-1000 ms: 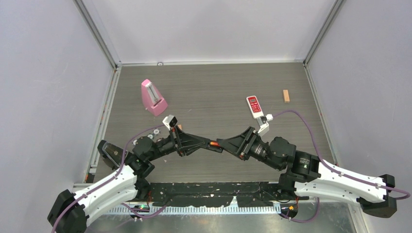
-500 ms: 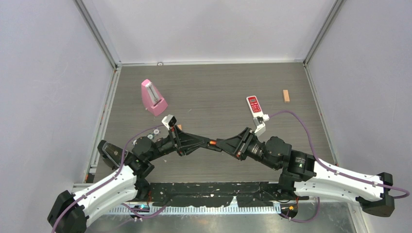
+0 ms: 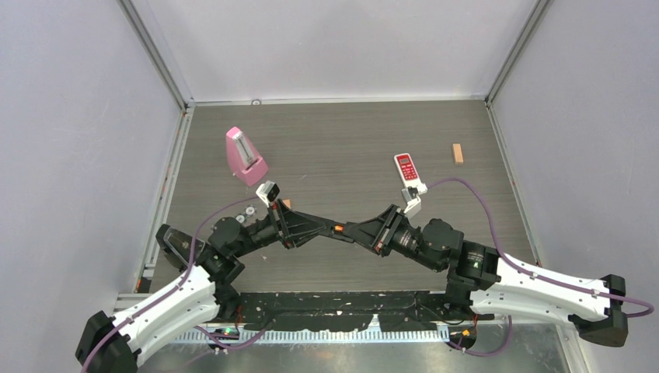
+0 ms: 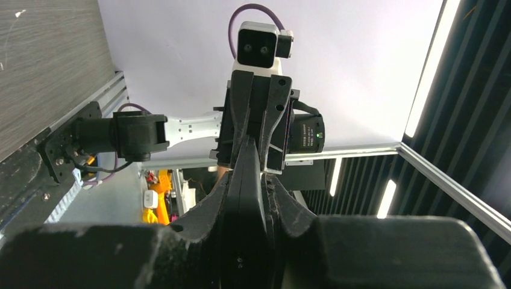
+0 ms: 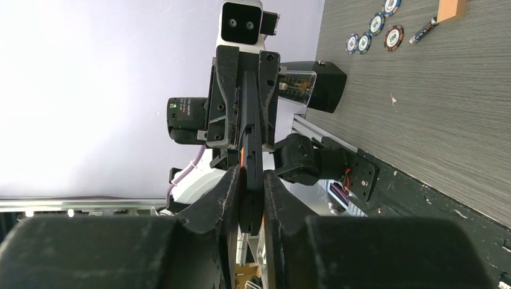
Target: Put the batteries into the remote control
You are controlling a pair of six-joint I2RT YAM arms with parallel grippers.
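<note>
Showing left end effector [image 3: 326, 226] and right end effector [image 3: 356, 231] nose to nose, each clamped down to slab thickness on opposite ends of one black remote control [image 5: 252, 150], held edge-on over the near middle of the tabletop [image 3: 342, 132]. Carrying one orange-red battery [image 3: 339, 228] at the junction, set against the remote's edge in the right wrist view. Shifted over the last second slightly leftward, with the right arm reaching further in and the left arm nearly still; orange patch now shorter than a second ago. Judged as a battery being pressed home; seating not confirmable from these views. Lying well apart on the dark wood-grain surface: pink metronome [image 3: 247, 155], red-and-white remote [image 3: 407, 171], tan wooden block [image 3: 458, 153], and poker chips [image 5: 376, 24] close to the left arm. Enclosed by pale lilac walls [image 3: 78, 116] and aluminium corner posts [image 3: 155, 54].
</note>
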